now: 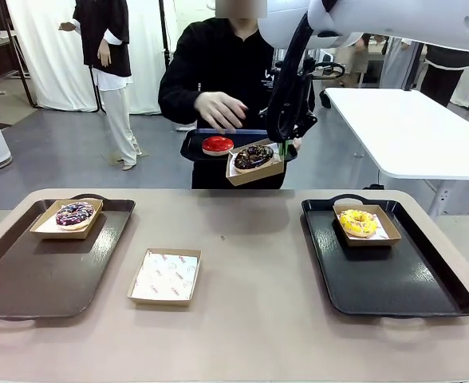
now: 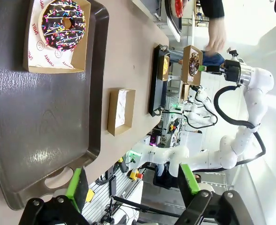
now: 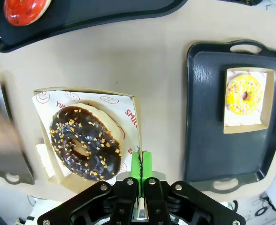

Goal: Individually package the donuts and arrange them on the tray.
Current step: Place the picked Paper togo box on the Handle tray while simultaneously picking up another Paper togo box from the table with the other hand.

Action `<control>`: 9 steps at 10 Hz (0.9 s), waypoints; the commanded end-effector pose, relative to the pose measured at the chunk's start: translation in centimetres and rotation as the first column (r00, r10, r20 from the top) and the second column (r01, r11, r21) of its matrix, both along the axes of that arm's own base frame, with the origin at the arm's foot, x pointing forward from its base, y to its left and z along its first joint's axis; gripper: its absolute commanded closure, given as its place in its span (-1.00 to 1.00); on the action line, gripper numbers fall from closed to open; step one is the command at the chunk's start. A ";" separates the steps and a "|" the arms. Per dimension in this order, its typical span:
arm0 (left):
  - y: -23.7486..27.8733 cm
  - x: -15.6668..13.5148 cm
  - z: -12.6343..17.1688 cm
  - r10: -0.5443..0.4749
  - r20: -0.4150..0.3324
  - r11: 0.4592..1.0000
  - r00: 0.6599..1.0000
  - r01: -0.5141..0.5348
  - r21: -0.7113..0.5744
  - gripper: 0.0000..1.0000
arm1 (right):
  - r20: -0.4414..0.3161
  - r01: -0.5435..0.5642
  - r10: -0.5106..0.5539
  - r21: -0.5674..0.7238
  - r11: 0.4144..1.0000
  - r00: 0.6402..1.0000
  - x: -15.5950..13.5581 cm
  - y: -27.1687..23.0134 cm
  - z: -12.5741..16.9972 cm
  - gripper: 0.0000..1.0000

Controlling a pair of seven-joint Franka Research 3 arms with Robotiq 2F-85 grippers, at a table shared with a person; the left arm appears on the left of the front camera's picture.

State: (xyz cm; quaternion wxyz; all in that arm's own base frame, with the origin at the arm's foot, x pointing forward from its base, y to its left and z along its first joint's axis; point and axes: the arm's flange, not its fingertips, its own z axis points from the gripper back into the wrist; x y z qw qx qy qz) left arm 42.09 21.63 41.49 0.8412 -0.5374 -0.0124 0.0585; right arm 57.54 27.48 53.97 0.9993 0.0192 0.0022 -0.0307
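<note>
My right gripper [image 1: 285,148] [image 3: 141,161] is shut on the rim of a cardboard box [image 3: 134,123] that holds the chocolate donut [image 1: 254,157] [image 3: 85,143], in the air above the table. Beside it the person holds a small black tray [image 1: 193,148] with the red donut [image 1: 217,144] [image 3: 25,10], one hand [image 1: 218,108] hovering above. The purple donut [image 1: 75,213] [image 2: 63,24] sits boxed on the left tray [image 1: 43,271]. The yellow donut [image 1: 358,223] [image 3: 244,94] sits boxed on the right tray [image 1: 394,275]. My left gripper [image 2: 133,185] stands open short of the left tray's near end.
An empty paper-lined cardboard box [image 1: 165,277] [image 2: 121,111] lies on the table between the two trays. Both big trays have much bare surface. A white table [image 1: 410,128] stands at the far right behind.
</note>
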 end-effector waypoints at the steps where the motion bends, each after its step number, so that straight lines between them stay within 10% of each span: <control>1: 0.2 -0.1 0.1 0.004 0.004 1.000 1.000 -0.004 0.002 -1.00 | -0.002 0.002 -0.002 -0.001 1.000 1.000 -0.4 -0.2 0.0 1.00; 9: 0.2 -0.1 0.1 0.004 0.004 1.000 1.000 -0.004 0.002 -1.00 | -0.002 0.002 -0.002 -0.001 1.000 1.000 -0.4 -0.2 0.0 1.00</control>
